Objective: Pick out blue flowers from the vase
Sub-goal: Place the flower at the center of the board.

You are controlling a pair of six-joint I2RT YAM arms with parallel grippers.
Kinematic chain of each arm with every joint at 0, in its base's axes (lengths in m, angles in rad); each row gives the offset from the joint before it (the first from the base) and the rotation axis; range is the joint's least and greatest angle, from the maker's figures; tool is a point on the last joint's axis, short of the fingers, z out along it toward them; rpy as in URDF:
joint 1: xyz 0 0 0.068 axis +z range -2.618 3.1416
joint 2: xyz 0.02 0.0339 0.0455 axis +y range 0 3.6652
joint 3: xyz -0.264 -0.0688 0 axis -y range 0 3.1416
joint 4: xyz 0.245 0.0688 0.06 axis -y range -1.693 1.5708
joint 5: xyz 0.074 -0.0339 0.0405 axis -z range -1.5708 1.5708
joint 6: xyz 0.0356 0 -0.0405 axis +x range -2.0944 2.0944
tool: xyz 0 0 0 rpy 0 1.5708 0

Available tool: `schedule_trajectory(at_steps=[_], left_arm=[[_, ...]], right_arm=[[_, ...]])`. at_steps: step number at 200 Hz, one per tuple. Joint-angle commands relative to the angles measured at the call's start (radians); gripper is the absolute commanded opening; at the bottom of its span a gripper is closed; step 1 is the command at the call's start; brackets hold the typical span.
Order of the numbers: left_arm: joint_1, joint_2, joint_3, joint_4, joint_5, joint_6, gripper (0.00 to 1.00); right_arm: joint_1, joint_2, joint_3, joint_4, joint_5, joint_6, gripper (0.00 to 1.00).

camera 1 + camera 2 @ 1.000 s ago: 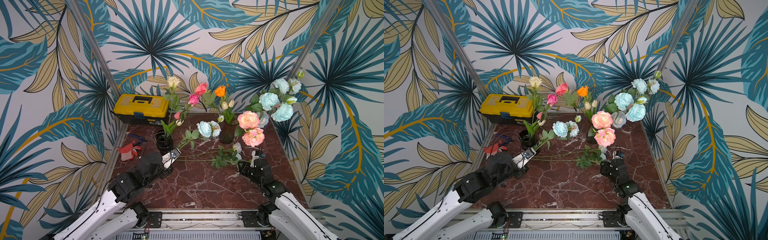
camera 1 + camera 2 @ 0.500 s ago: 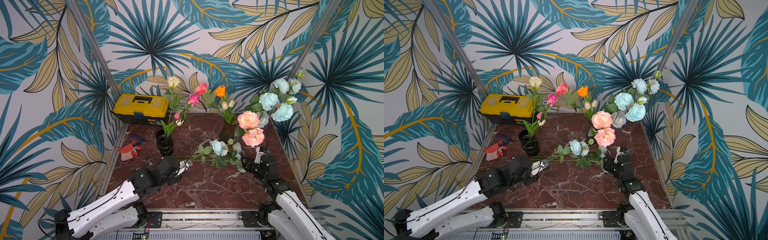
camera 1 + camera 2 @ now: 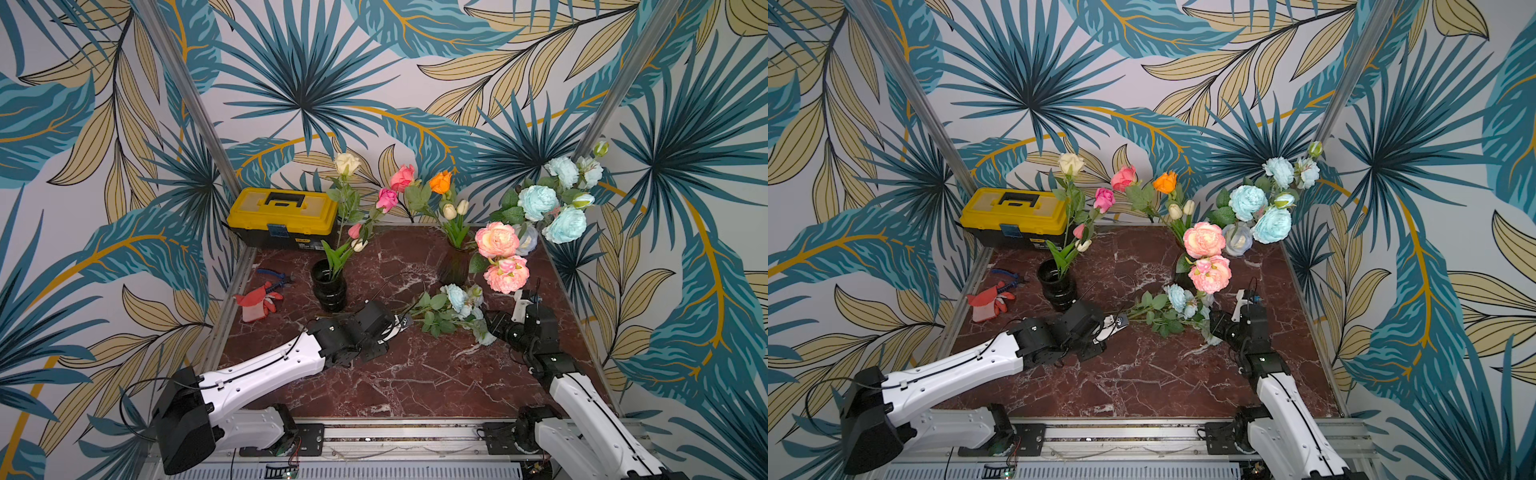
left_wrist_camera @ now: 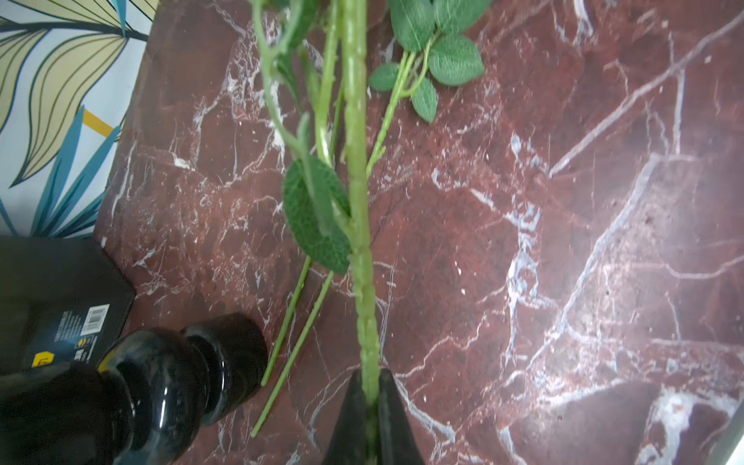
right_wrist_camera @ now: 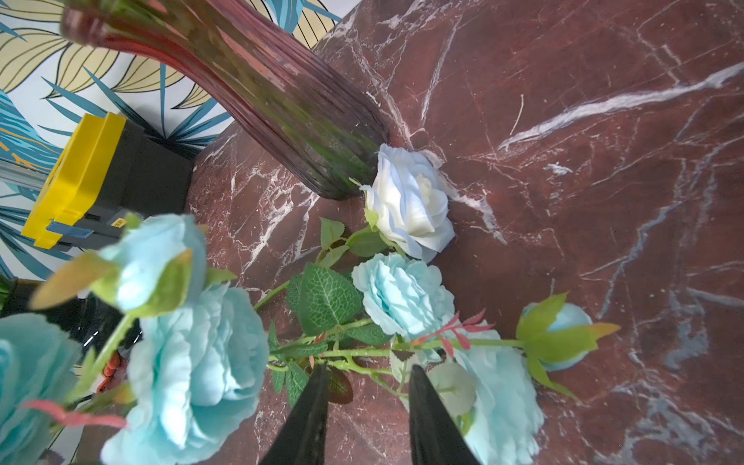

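Left gripper point(image 4: 370, 386) clamps a stem of the blue flowers point(image 3: 456, 297), jaws mostly cropped; right gripper point(image 5: 368, 368) stands part-open.

The marble table point(image 3: 415, 386) was seen whole in both top views, from high on the robot's side, facing the back wall point(image 3: 307, 83). The left wrist view was taken close along a green stem point(image 4: 358, 161) beside the black vase point(image 4: 161, 382). The right wrist view was taken close among blue flowers point(image 5: 402, 294), facing the ribbed glass vase point(image 5: 282, 100). Both vases were shared from above.

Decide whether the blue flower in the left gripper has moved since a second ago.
Yes: the blue flower has shifted right, away from the black vase.
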Motion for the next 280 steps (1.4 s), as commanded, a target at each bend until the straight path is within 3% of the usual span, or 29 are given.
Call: schedule_trajectory(at_steps=[1,39,111,192,280], left_arm=[[-0.003,0.041,0.067,0.146,0.048,0.031,0.00],[-0.002,0.195,0.173,0.204,0.109,0.097,0.00],[0.017,0.390,0.255,0.233,0.191,0.165,0.00],[0.058,0.504,0.289,0.270,0.220,0.196,0.00],[0.070,0.591,0.328,0.287,0.183,0.253,0.00]], right_arm=[[-0.021,0.022,0.042,0.039,-0.031,-0.040,0.34],[-0.065,0.062,0.062,0.073,-0.051,-0.044,0.34],[-0.170,-0.011,0.135,-0.029,-0.036,-0.104,0.35],[-0.206,-0.041,0.186,-0.075,-0.056,-0.138,0.35],[-0.207,0.085,0.203,-0.014,-0.149,-0.136,0.35]])
